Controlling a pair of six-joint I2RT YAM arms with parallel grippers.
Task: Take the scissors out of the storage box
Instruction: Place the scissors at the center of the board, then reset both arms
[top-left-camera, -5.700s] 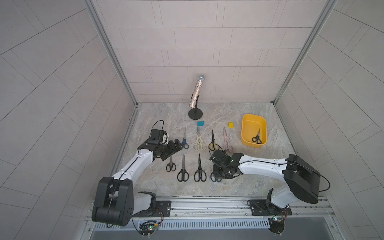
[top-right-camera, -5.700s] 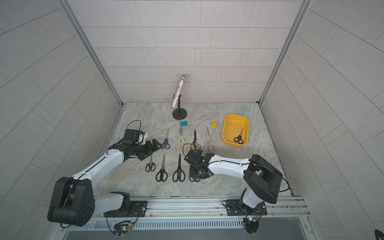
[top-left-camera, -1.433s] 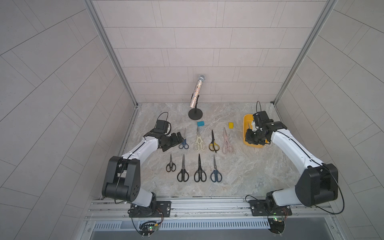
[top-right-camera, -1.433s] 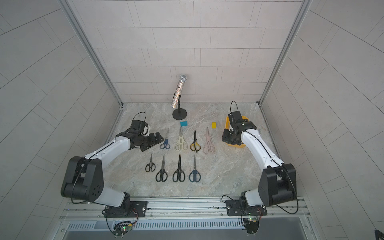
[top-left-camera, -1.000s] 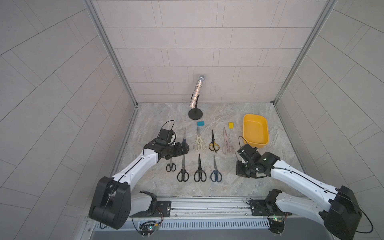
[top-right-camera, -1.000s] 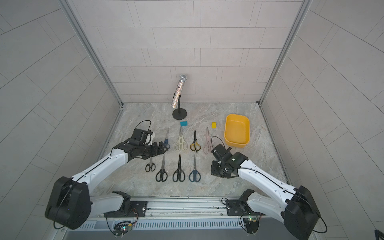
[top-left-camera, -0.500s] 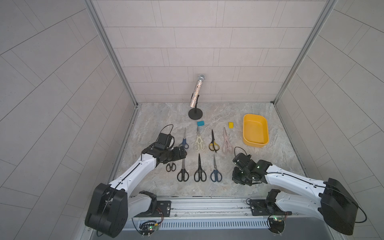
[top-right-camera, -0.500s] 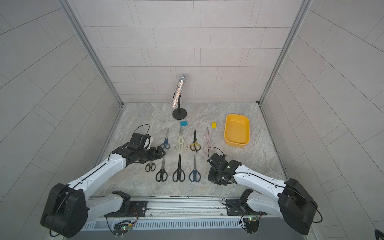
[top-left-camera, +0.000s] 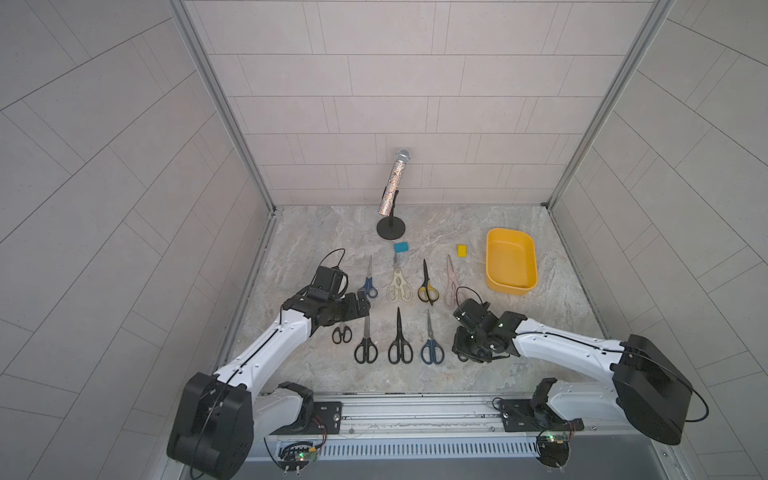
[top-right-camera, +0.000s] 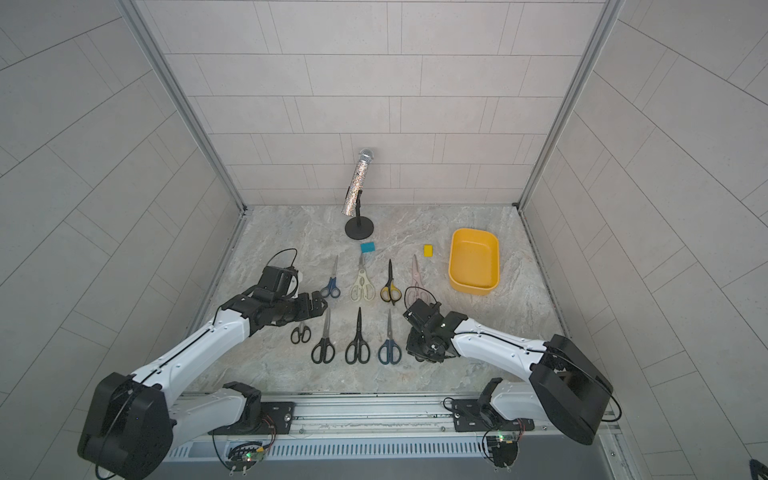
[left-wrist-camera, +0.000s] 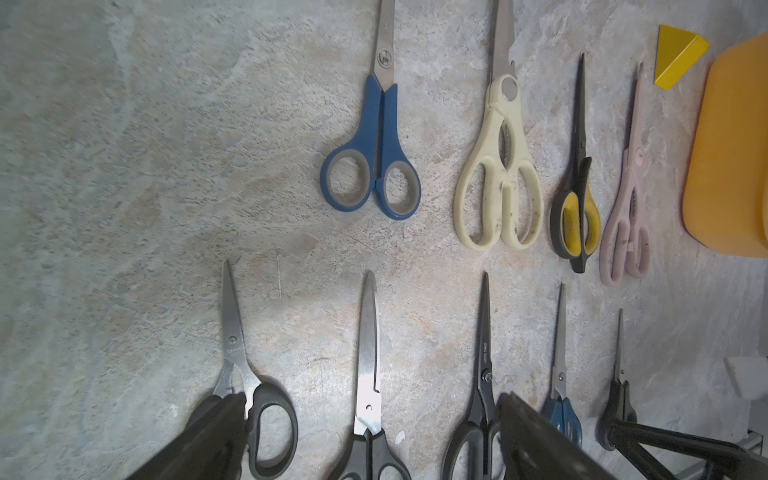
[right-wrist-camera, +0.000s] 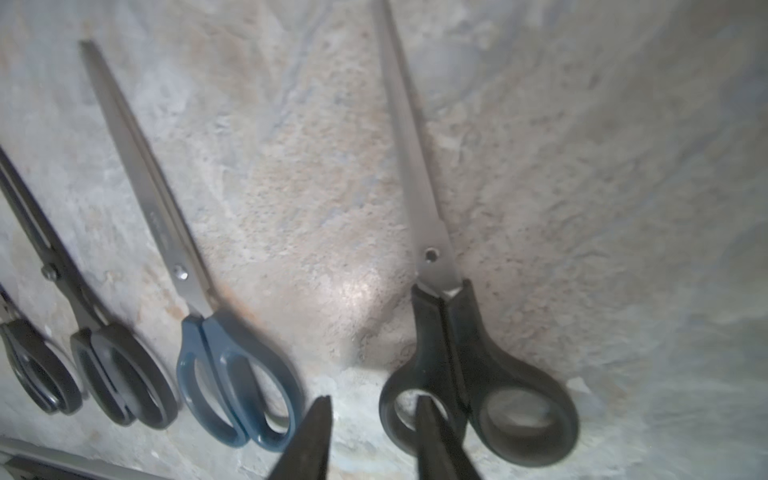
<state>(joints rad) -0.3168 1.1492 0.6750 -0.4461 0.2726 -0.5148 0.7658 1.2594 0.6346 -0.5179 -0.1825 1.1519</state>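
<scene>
The black-handled steel scissors (right-wrist-camera: 457, 353) lie flat on the marbled surface (top-left-camera: 311, 232), ending the near row, well apart from the empty shallow yellow plastic storage box (top-left-camera: 509, 287). Release seems the step in hand: the right tool (right-wrist-camera: 372, 405) stands parted, one finger inside a handle ring, gripping nothing. Next, lift straight out without snagging. Its arm reaches low; the left tool (top-left-camera: 360, 303) hovers wide open.
</scene>
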